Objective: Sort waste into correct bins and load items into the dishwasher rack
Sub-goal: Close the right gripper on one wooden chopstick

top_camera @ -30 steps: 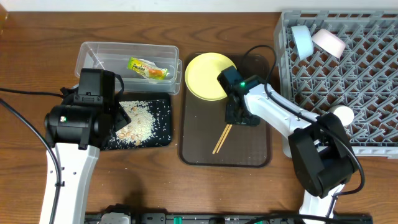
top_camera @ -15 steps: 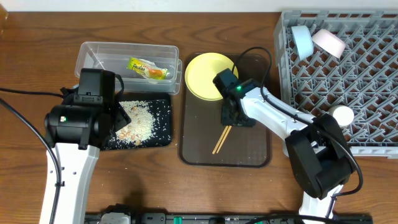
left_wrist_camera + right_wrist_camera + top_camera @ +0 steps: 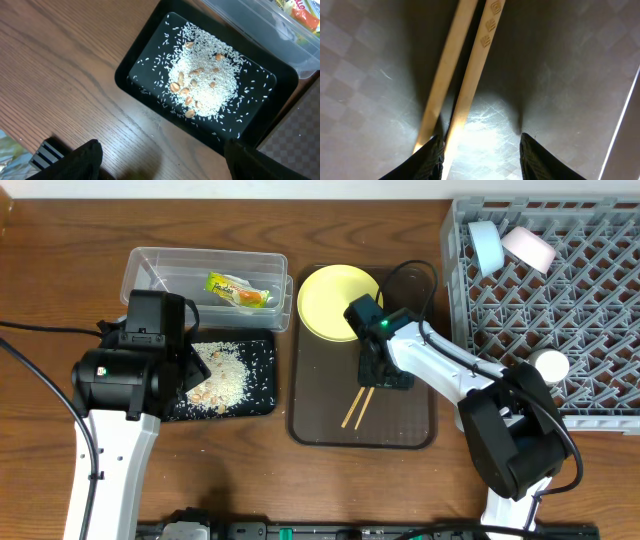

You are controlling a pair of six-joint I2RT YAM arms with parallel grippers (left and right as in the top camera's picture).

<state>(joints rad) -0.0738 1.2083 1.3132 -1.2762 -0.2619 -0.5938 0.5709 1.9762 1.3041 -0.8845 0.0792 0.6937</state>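
Right wrist view is showing the right gripper (image 3: pixel 481 159) hovering low over the chopsticks (image 3: pixel 465 85) on the brown serving tray (image 3: pixel 560 75), fingers spread, pinching nothing. Pickup is looking like the step in hand. Next it's needing to close on just the right-hand stick, then lift toward the dishwasher rack (image 3: pixel 600 310).

Brown wood-grain table (image 3: pixel 50 290), glossy finish, soft even light
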